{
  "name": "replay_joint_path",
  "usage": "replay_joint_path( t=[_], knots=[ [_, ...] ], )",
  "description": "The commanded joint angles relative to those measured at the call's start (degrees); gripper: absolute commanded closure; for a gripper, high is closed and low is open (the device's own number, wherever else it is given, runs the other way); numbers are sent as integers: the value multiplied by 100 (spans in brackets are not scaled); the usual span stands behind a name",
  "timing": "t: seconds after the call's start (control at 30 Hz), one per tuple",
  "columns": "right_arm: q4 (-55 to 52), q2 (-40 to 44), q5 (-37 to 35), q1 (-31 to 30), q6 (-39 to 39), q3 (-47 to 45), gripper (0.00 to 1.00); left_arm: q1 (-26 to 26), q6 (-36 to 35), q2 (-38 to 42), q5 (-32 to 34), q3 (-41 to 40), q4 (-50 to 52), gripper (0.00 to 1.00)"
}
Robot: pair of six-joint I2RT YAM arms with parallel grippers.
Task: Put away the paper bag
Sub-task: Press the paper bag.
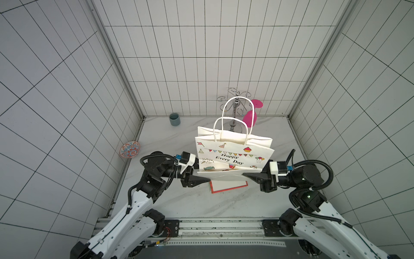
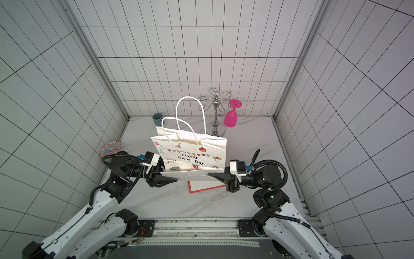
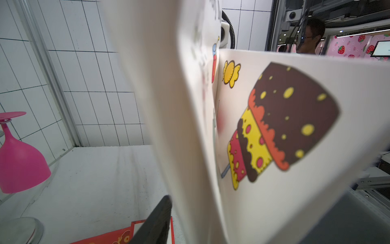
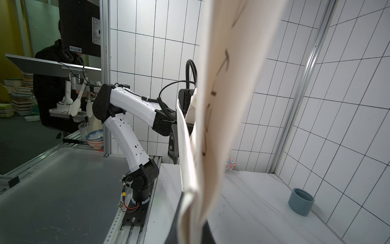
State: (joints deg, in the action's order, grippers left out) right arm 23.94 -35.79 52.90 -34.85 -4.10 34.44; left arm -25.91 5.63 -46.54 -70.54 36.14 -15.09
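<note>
Both top views show our right gripper (image 1: 247, 175) clamped on the folded bottom edge of the paper bag (image 1: 233, 154), which stands upright at frame centre. Our left gripper (image 1: 205, 179) meets the opposite bottom corner; whether it grips, we cannot tell. Open table (image 1: 179, 201) spreads lower in frame; the metal rack (image 1: 235, 105) stands just above the bag.

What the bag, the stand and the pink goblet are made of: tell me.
The bag: matte white paper, going by its creases and serrated top edge. The stand: polished metal, mirror-bright. The goblet: likely plastic, opaque pink with dull sheen.
</note>
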Motion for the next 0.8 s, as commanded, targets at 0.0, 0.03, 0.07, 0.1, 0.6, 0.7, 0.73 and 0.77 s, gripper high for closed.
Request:
replay_joint_path(
  t=[0.0, 0.03, 0.07, 0.1, 0.6, 0.7, 0.73, 0.77],
  knots=[
    [102, -31, -43, 43, -38, -259, 100, -45, 121, 75, -119, 194, -278, 58],
    [101, -41, -60, 48, -41, -265, 100, -52, 139, 92, -101, 200, -300, 67],
    [88, -50, -61, 49, -25, -265, 100, -50, 159, 106, -86, 217, -318, 77],
    [71, -52, -76, 48, -17, -269, 100, -60, 167, 110, -82, 234, -325, 85],
    [-257, -120, -287, 43, 146, -262, 100, -716, 351, 20, 779, 191, -890, 50],
    [-339, -59, -365, 48, 150, -284, 100, -629, 330, 18, 967, 185, -956, 94],
    [-408, 9, -414, 44, 171, -297, 100, -543, 328, 30, 988, 174, -952, 100],
    [-502, 87, -466, 46, 209, -310, 100, -445, 353, 40, 991, 161, -928, 100]
  ],
)
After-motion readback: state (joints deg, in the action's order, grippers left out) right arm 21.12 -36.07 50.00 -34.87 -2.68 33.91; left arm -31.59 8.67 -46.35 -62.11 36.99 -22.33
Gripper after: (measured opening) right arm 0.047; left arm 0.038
